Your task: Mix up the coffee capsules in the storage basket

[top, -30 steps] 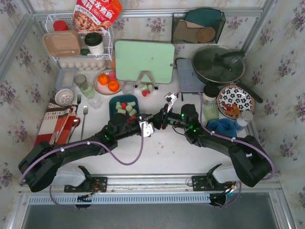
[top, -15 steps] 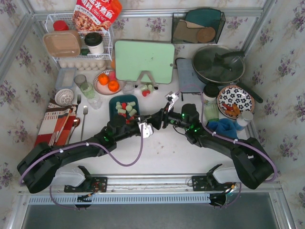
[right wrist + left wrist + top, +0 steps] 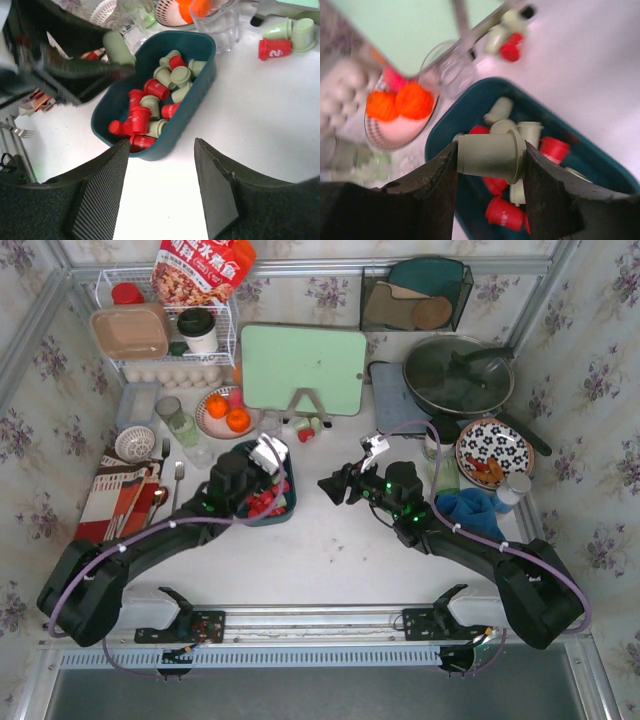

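One pale green capsule [image 3: 482, 156] sat clamped in my left pincer [image 3: 490, 150], which had swung from mid-tabletop [image 3: 330, 560] to above the storage basket [image 3: 194, 106] of heaped red and green coffee capsules [image 3: 150, 107]. My right pincer [image 3: 161, 150] hung released and empty beside it. Dropping the capsule back in seemed next.

The white worktop [image 3: 330, 550] bears the teal storage basket [image 3: 192, 110] at nine o'clock and a fruit plate [image 3: 400, 136] at ten. Three loose coffee capsules [image 3: 308, 428] and a green cutting board [image 3: 303, 368] sit at twelve, a lidded pan [image 3: 458, 375] at one, a patterned plate [image 3: 500, 437] at three, and a blue cloth [image 3: 470, 506] near four.
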Robot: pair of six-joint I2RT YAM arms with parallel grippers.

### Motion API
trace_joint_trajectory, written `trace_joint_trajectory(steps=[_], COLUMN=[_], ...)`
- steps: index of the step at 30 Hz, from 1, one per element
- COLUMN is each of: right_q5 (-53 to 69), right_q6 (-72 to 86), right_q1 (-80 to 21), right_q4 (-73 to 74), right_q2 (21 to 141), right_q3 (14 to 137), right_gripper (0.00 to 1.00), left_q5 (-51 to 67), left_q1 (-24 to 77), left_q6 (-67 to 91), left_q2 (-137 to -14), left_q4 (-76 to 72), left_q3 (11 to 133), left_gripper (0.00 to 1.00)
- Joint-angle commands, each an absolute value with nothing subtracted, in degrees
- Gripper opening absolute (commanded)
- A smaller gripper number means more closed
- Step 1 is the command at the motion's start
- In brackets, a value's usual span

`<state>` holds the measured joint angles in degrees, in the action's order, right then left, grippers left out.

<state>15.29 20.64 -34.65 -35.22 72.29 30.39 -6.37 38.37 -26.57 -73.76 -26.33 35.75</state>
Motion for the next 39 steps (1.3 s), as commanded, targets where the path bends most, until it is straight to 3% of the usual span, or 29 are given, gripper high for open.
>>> trace_joint_trajectory(steps=[1,9,27,39], right_q5=[10.4,9.51,9.54,8.81], right_q6=[19.76,19.66,19.63,19.33], right_q1=[-34.63,-34.62,-34.58,-34.62], right_q4=[-34.61,-33.6,-32.87,-32.39], right_q2=[72.19,73.21,73.89,74.74], right_q3=[30.41,31.01,31.46,31.81], right_gripper=[0.62,0.62,0.62,0.62], left_q5=[-12.14,-11.61,-13.73,-11.24], left_q1=[31.66,27.48,26.72,26.72], left_q6=[-11.46,-12.4,-12.84,-12.26], left_q2=[-76.55,-84.86,-85.69,-77.33], left_q4=[-13.96,-6.81,-1.7,-2.12], left_q3=[40.45,47.33,48.91,46.71], left_gripper=[0.2,0.24,0.62,0.66])
